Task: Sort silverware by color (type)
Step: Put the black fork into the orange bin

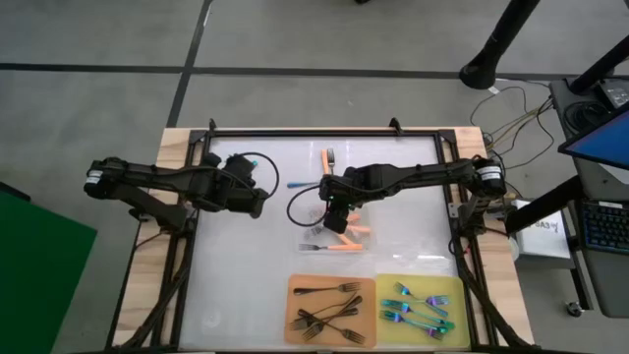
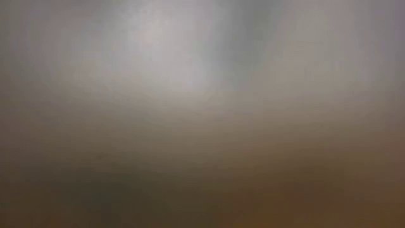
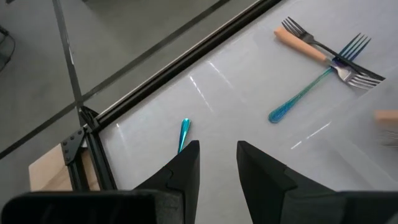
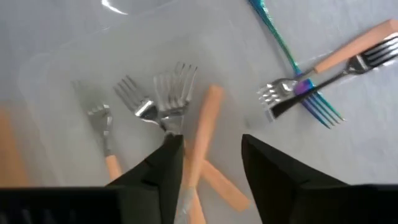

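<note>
Holding the right claw (image 1: 339,218) (image 4: 211,149) low over a clear tray (image 1: 307,236) (image 4: 50,68) near the middle of the desk (image 1: 246,285), fingers partly open and gripping nothing. Looking down between those fingers onto the orange-handled forks (image 1: 346,236) (image 4: 205,124) lying loosely piled in the tray, silver tines pointing away from the wrist, one orange handle running up through the gap and another crossing beneath it.

Lying just beyond the tray, toward the far edge: a crossed trio of one orange-handled fork (image 3: 298,45) (image 4: 348,46), one black fork (image 3: 295,28) and one iridescent fork (image 3: 305,93) (image 4: 280,37), all three touching where they overlap.

Keeping the left claw (image 1: 254,197) (image 3: 216,149) above the desk's left part, fingers parted with nothing between them. Resting just ahead of its fingertips: another iridescent piece (image 1: 296,184) (image 3: 183,132), showing only a teal handle.

Sitting at the near edge: an orange mat (image 1: 295,285) carrying the black forks (image 1: 329,315) in a crossed heap, and beside it on the right a yellow mat (image 1: 447,285) carrying the iridescent forks (image 1: 423,310).

Showing nothing but blur in the low view.
</note>
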`<state>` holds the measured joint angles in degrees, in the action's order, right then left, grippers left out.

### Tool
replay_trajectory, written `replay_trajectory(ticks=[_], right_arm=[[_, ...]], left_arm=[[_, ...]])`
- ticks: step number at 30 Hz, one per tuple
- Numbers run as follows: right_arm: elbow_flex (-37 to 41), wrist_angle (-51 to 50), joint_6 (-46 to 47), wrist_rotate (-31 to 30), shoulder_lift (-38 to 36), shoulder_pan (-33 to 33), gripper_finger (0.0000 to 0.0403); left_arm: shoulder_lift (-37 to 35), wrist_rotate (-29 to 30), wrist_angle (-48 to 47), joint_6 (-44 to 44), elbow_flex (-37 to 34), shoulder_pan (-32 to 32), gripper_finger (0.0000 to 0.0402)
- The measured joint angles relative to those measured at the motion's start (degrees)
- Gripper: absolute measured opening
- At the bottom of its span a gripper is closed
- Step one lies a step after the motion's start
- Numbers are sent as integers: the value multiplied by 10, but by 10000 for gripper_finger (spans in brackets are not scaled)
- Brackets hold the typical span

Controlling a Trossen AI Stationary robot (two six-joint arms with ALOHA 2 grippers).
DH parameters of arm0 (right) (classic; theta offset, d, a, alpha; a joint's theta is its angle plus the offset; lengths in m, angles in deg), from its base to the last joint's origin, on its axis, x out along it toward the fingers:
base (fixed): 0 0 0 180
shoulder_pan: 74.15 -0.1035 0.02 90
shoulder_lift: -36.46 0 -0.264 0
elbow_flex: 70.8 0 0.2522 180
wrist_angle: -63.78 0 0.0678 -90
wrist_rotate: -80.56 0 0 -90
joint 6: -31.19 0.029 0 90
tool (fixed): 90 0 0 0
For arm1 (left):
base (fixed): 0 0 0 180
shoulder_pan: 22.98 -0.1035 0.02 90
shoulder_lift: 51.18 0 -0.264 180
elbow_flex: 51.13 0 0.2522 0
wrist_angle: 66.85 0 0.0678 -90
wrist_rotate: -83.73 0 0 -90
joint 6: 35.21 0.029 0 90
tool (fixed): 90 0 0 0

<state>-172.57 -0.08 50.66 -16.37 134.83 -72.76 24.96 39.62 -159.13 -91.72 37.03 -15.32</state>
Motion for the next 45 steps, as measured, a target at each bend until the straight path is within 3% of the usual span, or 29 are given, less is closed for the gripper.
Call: replay_trajectory(ticks=[5,9,20,24,34,45], right_arm=[[-2,16,2,10,-1,0,168],[-15,31,57,-4,-2,12,164],[-11,60,208,-6,43,146,143],[-11,62,244,-6,78,162,146],[-30,68,294,0,143,179,156],[-35,68,269,8,170,216,140]], left_arm=[[0,1,1,0,0,0,89],[-2,1,0,9,0,0,89],[-2,1,1,61,0,0,89],[-3,5,1,89,0,0,89],[-4,42,2,130,-1,-5,89],[-28,61,2,134,-1,-29,89]])
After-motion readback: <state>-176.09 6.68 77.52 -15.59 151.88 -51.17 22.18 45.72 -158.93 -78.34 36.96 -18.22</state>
